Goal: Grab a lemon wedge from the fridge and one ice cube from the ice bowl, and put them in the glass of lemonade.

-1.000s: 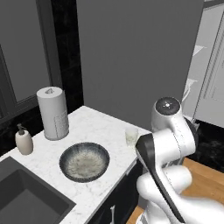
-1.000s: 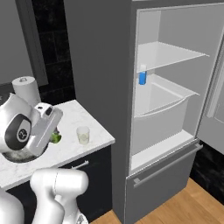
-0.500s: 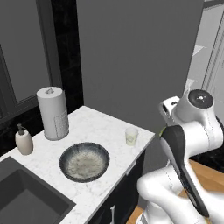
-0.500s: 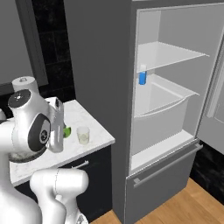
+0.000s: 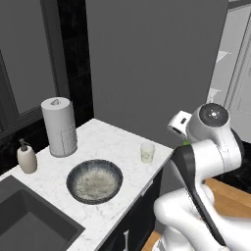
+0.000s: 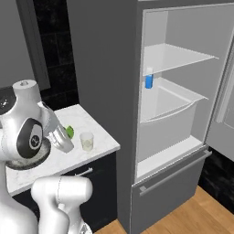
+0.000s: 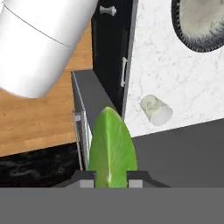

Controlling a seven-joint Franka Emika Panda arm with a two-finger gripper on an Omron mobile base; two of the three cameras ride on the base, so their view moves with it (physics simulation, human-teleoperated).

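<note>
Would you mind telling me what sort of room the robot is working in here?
It looks like a home kitchen, rendered: a tall grey fridge standing open with white shelves, a white marble counter holding a paper towel roll, and a dark rectangular sink.

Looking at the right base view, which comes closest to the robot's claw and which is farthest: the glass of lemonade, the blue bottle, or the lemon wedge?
1. The lemon wedge: held in the shut gripper, over the counter.
2. The glass of lemonade: on the counter just right of the gripper.
3. The blue bottle: far right, on a shelf in the open fridge.
</note>
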